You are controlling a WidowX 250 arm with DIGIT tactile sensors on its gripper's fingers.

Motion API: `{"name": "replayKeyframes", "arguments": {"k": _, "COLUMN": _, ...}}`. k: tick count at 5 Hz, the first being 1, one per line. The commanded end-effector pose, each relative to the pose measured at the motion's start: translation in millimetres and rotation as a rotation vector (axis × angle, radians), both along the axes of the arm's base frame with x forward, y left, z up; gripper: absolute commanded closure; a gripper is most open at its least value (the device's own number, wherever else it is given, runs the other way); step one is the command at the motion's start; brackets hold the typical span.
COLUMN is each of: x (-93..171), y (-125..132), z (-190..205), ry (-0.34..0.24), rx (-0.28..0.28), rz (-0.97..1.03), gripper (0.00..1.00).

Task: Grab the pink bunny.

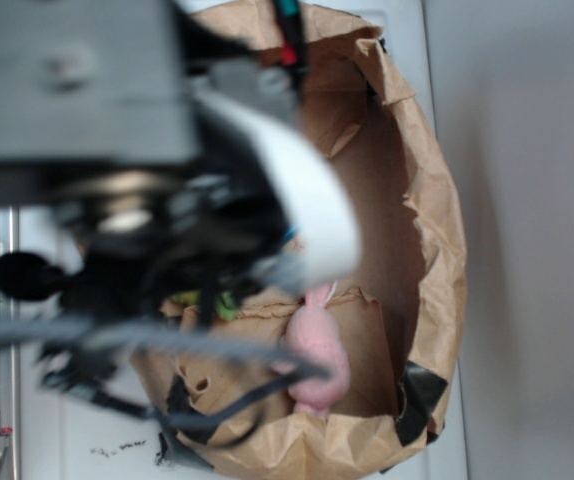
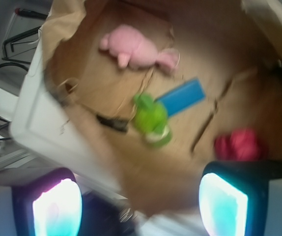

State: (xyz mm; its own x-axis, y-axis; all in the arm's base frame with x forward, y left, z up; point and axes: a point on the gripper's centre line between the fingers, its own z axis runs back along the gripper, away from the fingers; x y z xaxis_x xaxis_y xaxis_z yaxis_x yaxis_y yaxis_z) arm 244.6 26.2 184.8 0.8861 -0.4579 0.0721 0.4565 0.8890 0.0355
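The small pale pink fuzzy plush bunny (image 2: 137, 49) lay untouched inside the crumpled brown paper enclosure (image 2: 219, 54), and the end effector (image 2: 140, 205) hung above with fingers spread wide and empty, so the approach and grasp were still left.

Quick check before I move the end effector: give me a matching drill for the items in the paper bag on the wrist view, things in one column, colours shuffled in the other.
Things:
1. bunny
2. plush toy beside the flat strip
3. wrinkly ball
4. flat strip

Colours:
A. blue
B. red
C. pale pink
D. green and cream

Pairs: 1-C, 2-D, 3-B, 4-A
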Motion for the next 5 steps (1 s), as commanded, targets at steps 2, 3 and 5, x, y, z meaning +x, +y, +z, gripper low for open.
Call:
{"name": "replayKeyframes", "arguments": {"k": 2, "x": 93, "y": 5, "z": -70, "ry": -0.11, "rx": 0.17, "rz": -0.17, "gripper": 0.0}}
{"name": "replayKeyframes", "arguments": {"k": 3, "x": 88, "y": -23, "z": -93, "ry": -0.089, "rx": 0.158, "rz": -0.303, "gripper": 0.0}}
{"name": "replayKeyframes", "arguments": {"k": 5, "x": 86, "y": -55, "z": -75, "ry": -0.122, "rx": 0.079, "rz": -0.469, "gripper": 0.0}}
